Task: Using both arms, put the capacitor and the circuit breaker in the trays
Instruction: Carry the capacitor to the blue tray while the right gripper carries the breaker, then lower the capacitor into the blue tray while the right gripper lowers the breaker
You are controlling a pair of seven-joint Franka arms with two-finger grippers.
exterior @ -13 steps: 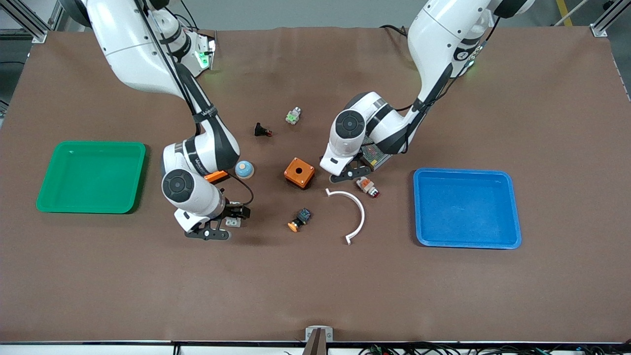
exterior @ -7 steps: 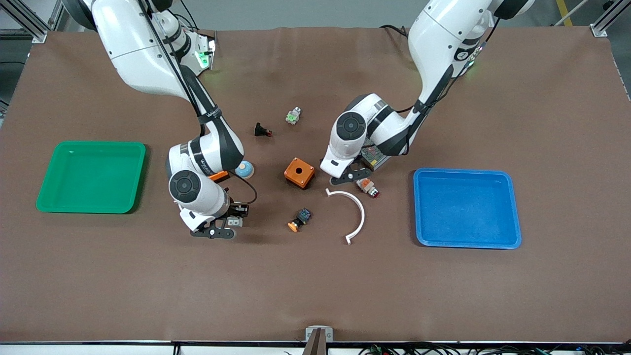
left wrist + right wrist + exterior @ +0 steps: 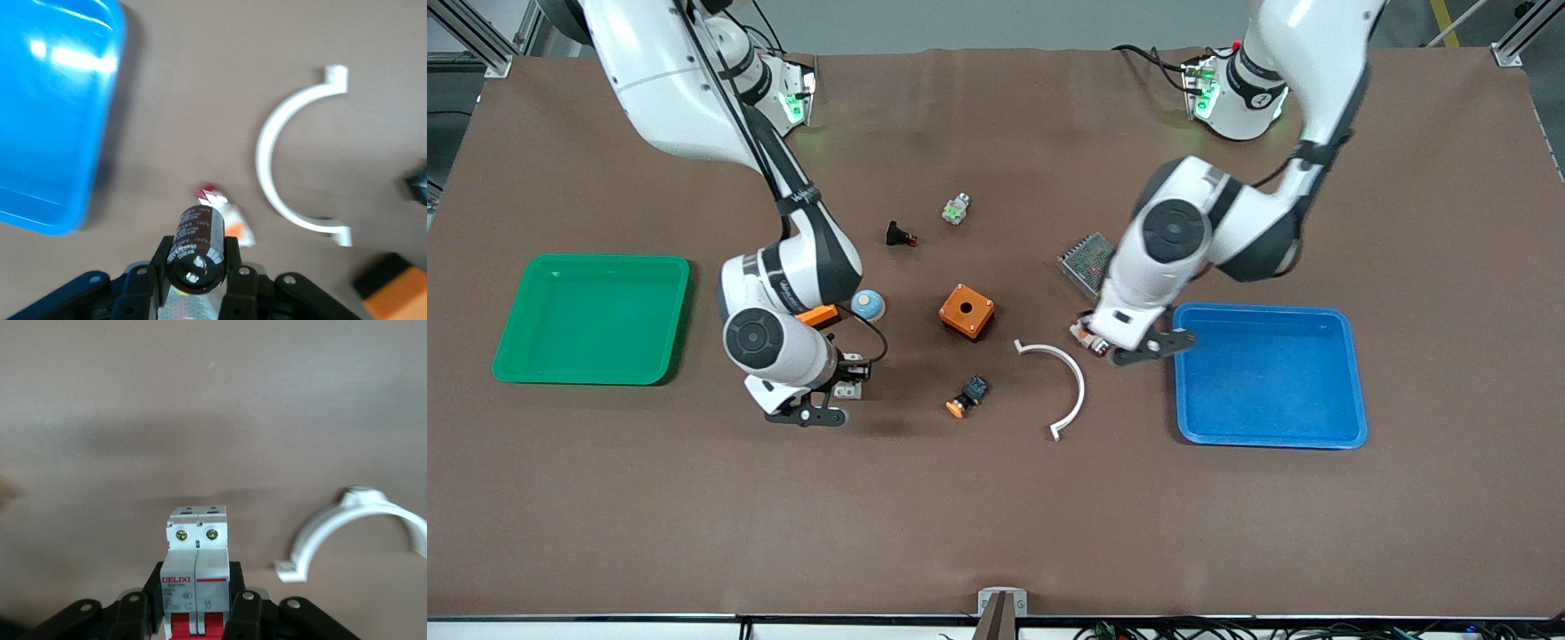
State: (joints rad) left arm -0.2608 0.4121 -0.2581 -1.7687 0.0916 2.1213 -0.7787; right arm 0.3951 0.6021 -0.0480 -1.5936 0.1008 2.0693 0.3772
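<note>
My left gripper point(image 3: 1145, 347) is shut on the capacitor point(image 3: 196, 245), a dark cylinder with a silvery end, held between the fingers point(image 3: 162, 259). It hangs over the white-and-orange cylinder with a red tip point(image 3: 230, 218), just beside the blue tray's point(image 3: 1267, 373) rim. The capacitor is hidden in the front view. My right gripper point(image 3: 845, 387) is shut on the circuit breaker point(image 3: 197, 568), a white-grey block with red switches. It is low over the table beside the blue dome point(image 3: 868, 305); the breaker also shows in the front view point(image 3: 851, 389).
A green tray point(image 3: 591, 318) lies at the right arm's end of the table. An orange box point(image 3: 967, 311), a white arc point(image 3: 1063, 382), an orange-and-black button point(image 3: 967, 396), a metal mesh unit point(image 3: 1087, 262), a black part with a red tip point(image 3: 900, 236) and a small green-and-white part point(image 3: 956, 209) lie mid-table.
My left arm has swung from beside the orange box toward the blue tray, carrying the capacitor. My right gripper has shifted slightly and closed on the circuit breaker.
</note>
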